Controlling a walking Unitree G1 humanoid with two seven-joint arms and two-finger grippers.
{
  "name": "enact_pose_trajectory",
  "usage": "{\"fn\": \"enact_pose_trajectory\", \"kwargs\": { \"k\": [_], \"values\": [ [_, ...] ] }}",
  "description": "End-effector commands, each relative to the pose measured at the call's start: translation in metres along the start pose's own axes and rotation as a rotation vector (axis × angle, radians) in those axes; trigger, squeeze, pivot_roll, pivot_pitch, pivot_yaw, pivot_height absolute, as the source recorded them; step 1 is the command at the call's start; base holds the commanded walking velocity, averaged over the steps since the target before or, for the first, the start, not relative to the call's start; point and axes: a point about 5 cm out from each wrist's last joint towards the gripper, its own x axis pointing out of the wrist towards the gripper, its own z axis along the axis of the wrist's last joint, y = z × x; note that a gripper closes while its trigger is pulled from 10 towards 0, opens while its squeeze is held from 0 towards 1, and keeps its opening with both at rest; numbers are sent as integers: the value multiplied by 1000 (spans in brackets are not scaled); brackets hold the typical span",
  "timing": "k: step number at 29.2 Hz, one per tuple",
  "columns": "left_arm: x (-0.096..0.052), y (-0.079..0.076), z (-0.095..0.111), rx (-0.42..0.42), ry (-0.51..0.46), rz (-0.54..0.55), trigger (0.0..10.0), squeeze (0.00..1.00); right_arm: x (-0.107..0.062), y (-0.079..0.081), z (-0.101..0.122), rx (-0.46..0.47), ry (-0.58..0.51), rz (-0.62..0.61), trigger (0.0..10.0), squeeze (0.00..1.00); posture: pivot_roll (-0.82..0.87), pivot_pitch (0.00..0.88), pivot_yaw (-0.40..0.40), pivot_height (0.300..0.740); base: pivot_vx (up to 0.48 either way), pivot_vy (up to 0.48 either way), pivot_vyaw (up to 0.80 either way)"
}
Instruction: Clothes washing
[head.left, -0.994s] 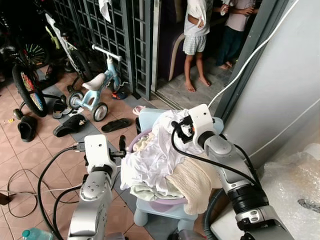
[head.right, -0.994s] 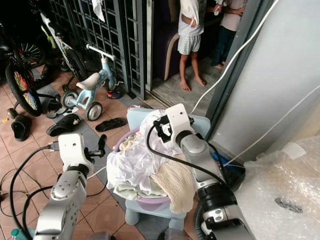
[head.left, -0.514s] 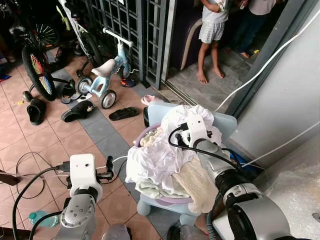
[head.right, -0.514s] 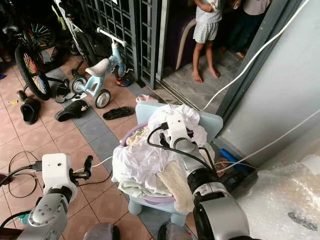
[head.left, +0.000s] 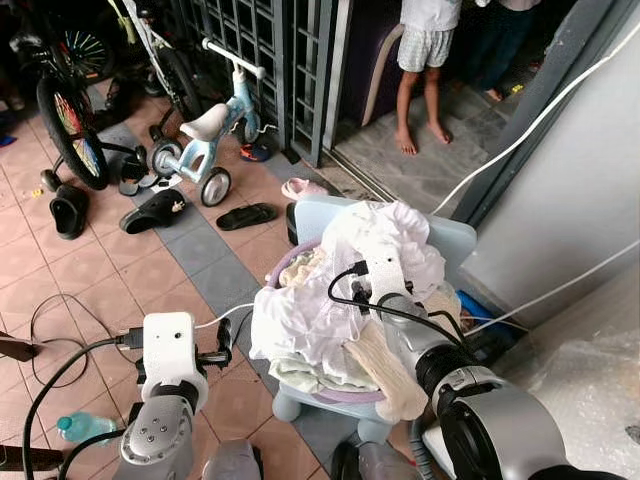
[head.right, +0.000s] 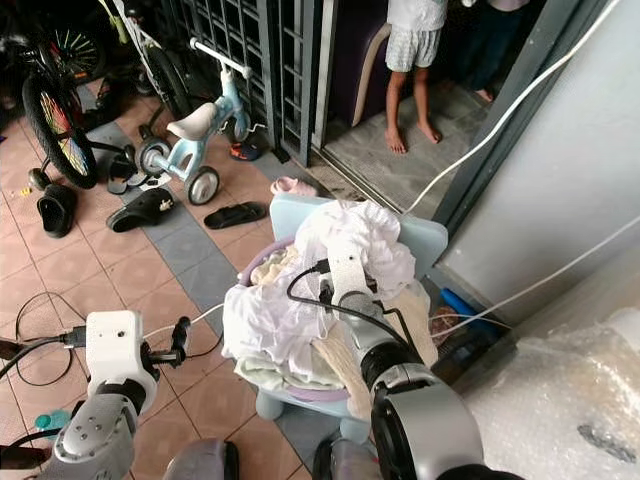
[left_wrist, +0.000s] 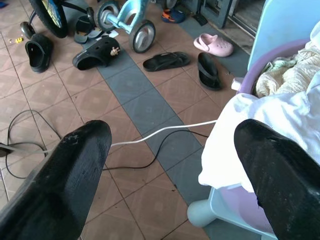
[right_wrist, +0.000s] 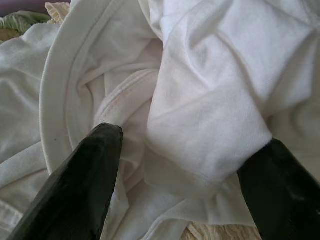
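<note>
We are reaching our right gripper (right_wrist: 175, 150) into the heap of white clothes (head.left: 330, 300) piled in the purple basin (head.right: 300, 395) on the light blue chair (head.left: 440, 235), its fingers (right_wrist: 85, 180) released and straddling a bunched fold. We should press deeper before clenching, so one garment lifts cleanly. Our left gripper (left_wrist: 170, 165) is hanging released over the tiled floor (left_wrist: 125, 95), left of the basin.

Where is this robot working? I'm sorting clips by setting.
Probably a home's tiled front porch or entryway. A child's balance bike and a bicycle are parked by a metal grille gate, sandals lie on the floor tiles, and a laundry basin heaped with white clothes sits on a stool.
</note>
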Motion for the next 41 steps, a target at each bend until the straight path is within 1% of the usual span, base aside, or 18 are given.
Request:
{"fn": "enact_pose_trajectory", "kwargs": {
  "k": [1,11,23,34,40,41],
  "values": [
    [-3,0,4,4,-11,9,10000,0,0,-1,0,20,-1,-6,0,0,198,156,-58,740,0,0,0],
    [-2,1,5,6,-11,17,10000,0,1,-3,4,31,-26,-35,0,0,200,152,-60,740,0,0,0],
    [1,1,6,13,-16,21,10000,0,1,-4,6,93,-35,-41,0,0,201,145,-63,740,0,0,0],
    [3,1,7,13,-20,25,10000,0,1,-3,9,115,-44,-35,0,0,203,138,-62,740,0,0,0],
    [10,-2,10,14,-32,6,10000,0,2,-7,16,141,-69,-34,0,0,179,111,-53,740,0,0,0],
    [15,-3,11,16,-37,-3,10000,0,2,-11,19,150,-84,-36,0,0,164,92,-47,740,0,0,0]
  ]
}}
